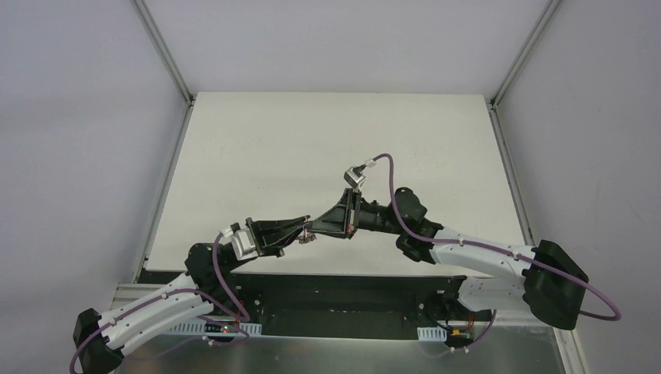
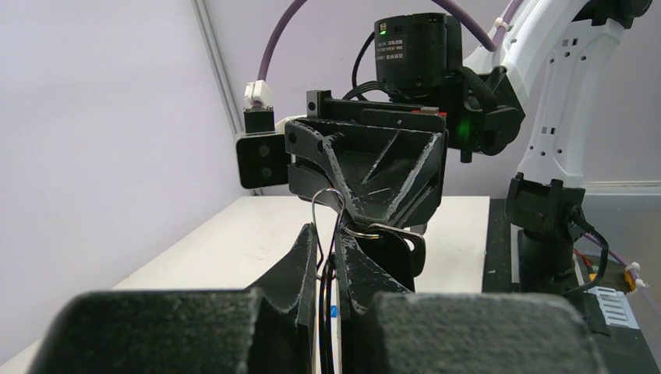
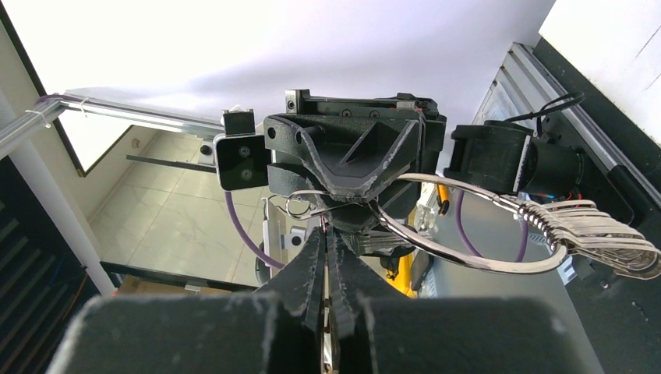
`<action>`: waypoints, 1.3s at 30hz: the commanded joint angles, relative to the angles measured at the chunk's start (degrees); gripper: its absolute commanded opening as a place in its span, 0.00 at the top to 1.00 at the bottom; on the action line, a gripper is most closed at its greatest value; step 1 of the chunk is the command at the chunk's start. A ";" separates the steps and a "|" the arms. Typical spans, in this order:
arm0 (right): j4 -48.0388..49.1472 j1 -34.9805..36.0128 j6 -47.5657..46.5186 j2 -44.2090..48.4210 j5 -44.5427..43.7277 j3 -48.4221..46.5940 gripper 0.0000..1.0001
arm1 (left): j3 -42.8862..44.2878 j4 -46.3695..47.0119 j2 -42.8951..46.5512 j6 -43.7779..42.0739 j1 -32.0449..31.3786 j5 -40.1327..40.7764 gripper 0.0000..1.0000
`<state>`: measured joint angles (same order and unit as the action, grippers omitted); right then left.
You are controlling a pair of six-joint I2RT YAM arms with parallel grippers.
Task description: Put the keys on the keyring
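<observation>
Threading seems to be the step in hand: above the worktop [image 1: 312, 140] the left hand [image 2: 327, 234], pinched narrow on the wire of the keyring [image 3: 468, 265], meets the tightly closed right hand [image 3: 324, 238], whose load I cannot tell, so the next move calls for fine alignment without loosening either pinch.
</observation>
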<state>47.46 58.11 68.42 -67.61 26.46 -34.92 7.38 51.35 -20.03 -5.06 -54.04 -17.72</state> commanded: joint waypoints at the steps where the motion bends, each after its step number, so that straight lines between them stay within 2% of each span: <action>1: 1.27 -1.97 2.56 -2.22 -4.31 1.38 1.00 | 0.57 6.97 1.26 0.27 -1.86 -8.35 1.00; 18: 10.35 -4.74 8.33 -4.31 -2.43 2.67 1.00 | 2.10 4.81 1.50 0.80 -2.95 -15.35 1.00; 33: 11.90 -4.76 9.50 -7.08 -1.10 -2.13 1.00 | 3.23 3.15 -0.74 0.49 -3.66 -17.26 1.00; 39: 9.76 -4.78 9.24 -7.05 -2.13 -3.40 1.00 | 3.39 1.86 -1.15 -0.52 -3.75 -16.81 1.00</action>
<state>59.35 55.31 78.41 -72.77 36.16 -34.41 8.21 51.44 -20.27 -7.25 -54.46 -21.69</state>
